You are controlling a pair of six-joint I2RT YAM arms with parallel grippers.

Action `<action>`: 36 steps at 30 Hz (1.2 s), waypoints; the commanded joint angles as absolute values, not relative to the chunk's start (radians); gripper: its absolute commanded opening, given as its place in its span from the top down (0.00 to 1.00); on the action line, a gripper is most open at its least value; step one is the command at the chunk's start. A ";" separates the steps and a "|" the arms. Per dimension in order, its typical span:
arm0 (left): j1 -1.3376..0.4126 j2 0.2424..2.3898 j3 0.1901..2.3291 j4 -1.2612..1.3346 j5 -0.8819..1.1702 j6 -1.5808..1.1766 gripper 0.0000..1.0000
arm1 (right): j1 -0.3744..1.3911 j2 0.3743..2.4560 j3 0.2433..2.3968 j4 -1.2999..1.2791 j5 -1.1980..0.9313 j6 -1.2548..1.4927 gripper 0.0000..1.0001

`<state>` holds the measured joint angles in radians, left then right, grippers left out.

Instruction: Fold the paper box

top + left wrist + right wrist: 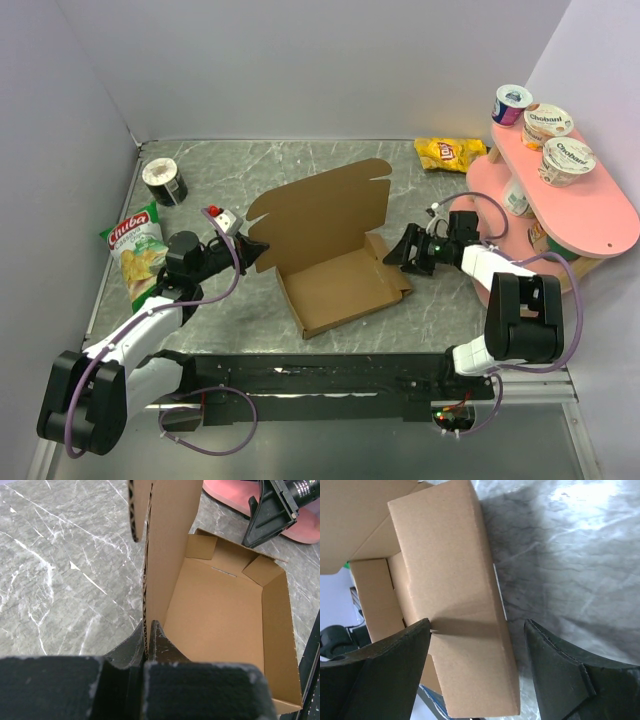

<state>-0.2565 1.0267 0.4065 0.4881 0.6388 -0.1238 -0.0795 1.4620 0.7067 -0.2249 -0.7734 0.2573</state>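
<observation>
Top view: paper box (340, 285) at frame centre, long axis left-right, lid raised toward frame top. Left gripper (254, 250) clamped on the lid's left edge.
Left wrist: lid top cut off.
Right wrist: right gripper (477, 625) jaws apart, side wall between them.

Left arm (150, 320): reaches from the table's (225, 180) near edge; left gripper (258, 248) clamped on paper box (340, 285) wall.
Right arm (520, 310): folded leftward; right gripper (396, 257) jaws wide apart.

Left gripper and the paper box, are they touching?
Touching. The left wrist view shows the left gripper shut on the paper box, its upright wall pinched between the jaws.
</observation>
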 commanded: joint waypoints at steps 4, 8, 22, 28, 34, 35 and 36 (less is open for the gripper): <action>-0.261 1.005 0.443 0.515 0.649 -0.115 0.99 | -0.020 1.483 0.707 -0.178 -0.787 0.270 0.18; -0.262 1.008 0.443 0.515 0.649 -0.115 0.99 | 0.021 1.493 0.721 -0.192 -0.744 0.264 0.18; -0.262 1.009 0.445 0.514 0.643 -0.110 0.99 | 0.159 1.513 0.795 -0.278 -0.511 0.241 0.19; -0.262 1.012 0.445 0.511 0.634 -0.107 0.99 | 0.179 1.468 0.807 -0.278 -0.511 0.241 0.18; -0.275 1.017 0.456 0.477 0.563 -0.090 0.99 | 0.181 1.454 0.819 -0.284 -0.503 0.253 0.22; -0.281 1.020 0.460 0.473 0.533 -0.092 0.99 | 0.179 1.457 0.821 -0.287 -0.500 0.252 0.24; -0.284 1.026 0.466 0.457 0.519 -0.095 0.99 | 0.179 1.465 0.819 -0.285 -0.500 0.250 0.27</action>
